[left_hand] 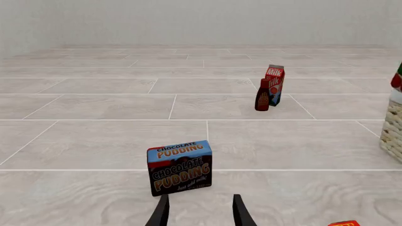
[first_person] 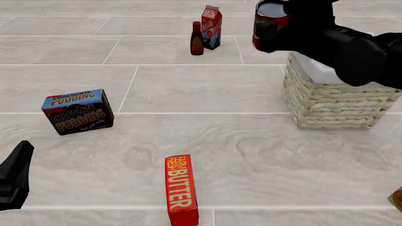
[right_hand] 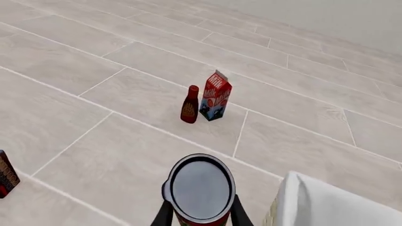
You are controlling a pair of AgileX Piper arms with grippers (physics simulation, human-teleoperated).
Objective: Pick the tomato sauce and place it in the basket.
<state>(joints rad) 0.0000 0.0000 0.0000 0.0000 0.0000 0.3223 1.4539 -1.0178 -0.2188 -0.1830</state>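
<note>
Right claw [right_hand: 201,214] is clamped on the tomato sauce [first_person: 270,26], one finger on each side of the can, which is held upright in the air with its dark grey metal top [right_hand: 200,187] facing up. In the front view the can hangs beside the far-left corner of the basket [first_person: 336,101], above rim level and not inside it. The basket's interior is largely hidden by the right arm [first_person: 351,44]; its contents cannot be determined. Its white cloth lining [right_hand: 326,202] shows over the woven wall.

Left claw [left_hand: 199,212] has its fingers spread with nothing between them, low over the bench [first_person: 251,141] near the left front edge.

Other items on the bench:
- Box [first_person: 78,112] reading "CHOCOLATE PUDDING", standing left of centre, just ahead of the left claw.
- Red pack [first_person: 180,189] reading "FARM FRESH BUTTER", lying flat near the front centre.
- Milk carton [first_person: 211,27] at the far side, marked "Milk" in the left wrist view, with a dark red bottle [first_person: 197,39] with a red cap just beside it.
- Part of an orange-brown item [first_person: 397,197] at the right front edge, too cropped to identify.

Nothing stands between the held can and the basket rim.
</note>
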